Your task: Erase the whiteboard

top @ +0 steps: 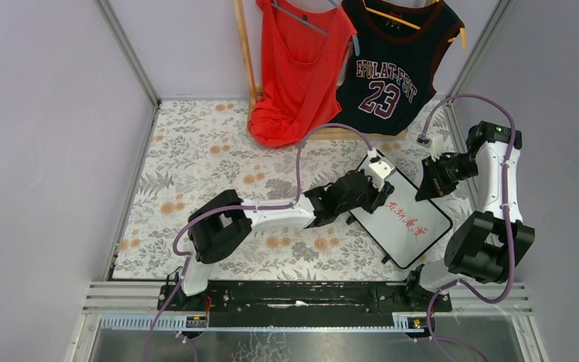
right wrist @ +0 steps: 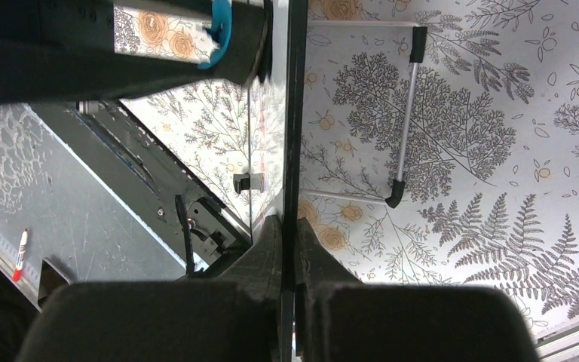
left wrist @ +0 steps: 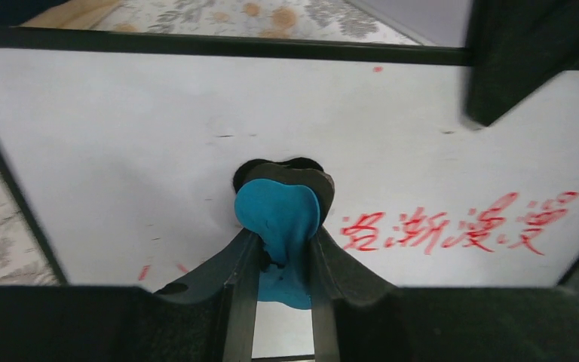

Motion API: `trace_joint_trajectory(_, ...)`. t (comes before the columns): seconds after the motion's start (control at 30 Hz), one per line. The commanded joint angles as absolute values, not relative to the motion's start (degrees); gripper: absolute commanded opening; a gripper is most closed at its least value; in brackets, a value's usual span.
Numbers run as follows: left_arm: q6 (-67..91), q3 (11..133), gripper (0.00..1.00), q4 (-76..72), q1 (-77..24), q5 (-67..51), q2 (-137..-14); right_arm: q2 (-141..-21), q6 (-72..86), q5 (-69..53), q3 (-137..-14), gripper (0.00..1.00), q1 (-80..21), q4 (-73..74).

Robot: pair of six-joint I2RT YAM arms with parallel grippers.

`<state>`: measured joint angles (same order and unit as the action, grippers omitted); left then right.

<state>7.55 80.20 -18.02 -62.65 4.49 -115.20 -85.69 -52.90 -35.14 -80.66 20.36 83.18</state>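
The whiteboard [top: 407,219] stands tilted on the floral table right of centre, with red handwriting [top: 407,220] on it. My left gripper [top: 381,192] is shut on a blue eraser [left wrist: 277,219], which presses on the board [left wrist: 121,151] just left of the red writing [left wrist: 452,226]. My right gripper [top: 431,185] is shut on the board's far right edge; in the right wrist view my right gripper [right wrist: 289,226] clamps the thin black frame [right wrist: 294,113] edge-on. A few faint red marks [left wrist: 145,271] lie at the board's lower left.
A red top [top: 298,68] and a dark "23" jersey [top: 392,64] hang on a wooden rack at the back. The board's metal stand leg [right wrist: 407,113] rests on the floral cloth. A red marker [right wrist: 19,253] lies on the grey surface beyond the rail.
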Motion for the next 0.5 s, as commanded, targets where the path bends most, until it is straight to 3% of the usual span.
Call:
trace_joint_trajectory(0.0, 2.18, 78.86, 0.00, -14.17, -58.25, 13.34, -115.68, -85.87, -55.68, -33.23, -79.52, 0.00, 19.43, 84.68)
trace_joint_trajectory(0.47, 0.44, 79.58, 0.00, -12.30, -56.54, 15.55, -116.17, -85.61, -55.81, -32.80, -79.19, 0.00, 19.43, 84.64)
